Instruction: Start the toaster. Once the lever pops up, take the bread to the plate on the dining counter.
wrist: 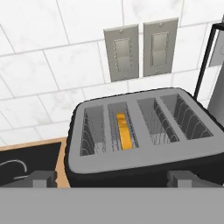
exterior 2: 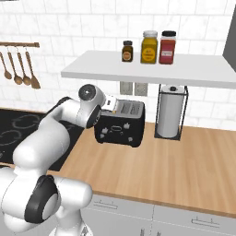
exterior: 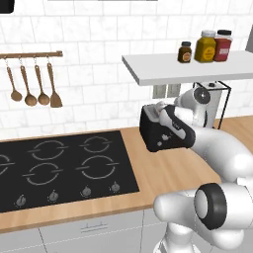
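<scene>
The black toaster (wrist: 140, 144) stands on the wood counter against the tiled wall, with several slots in its grey top. The bread (wrist: 124, 131) sits deep in the second slot from the left, only its orange-brown edge showing. My gripper (wrist: 113, 178) hovers open just in front of and above the toaster, its fingertips (wrist: 41, 177) spread wide with nothing between them. From the base, the toaster (exterior 2: 120, 124) has my hand (exterior 2: 108, 102) at its upper left corner, and in the left base view the hand (exterior: 170, 123) covers part of the toaster (exterior: 154, 132). The plate and the dining counter are out of view.
A paper towel roll in a black wire holder (exterior 2: 169, 115) stands right of the toaster. A white shelf (exterior 2: 152, 69) with three jars overhangs it. Two wall switches (wrist: 140, 52) are behind. The black hob (exterior: 59, 168) lies left, with utensils hanging (exterior: 32, 84) above.
</scene>
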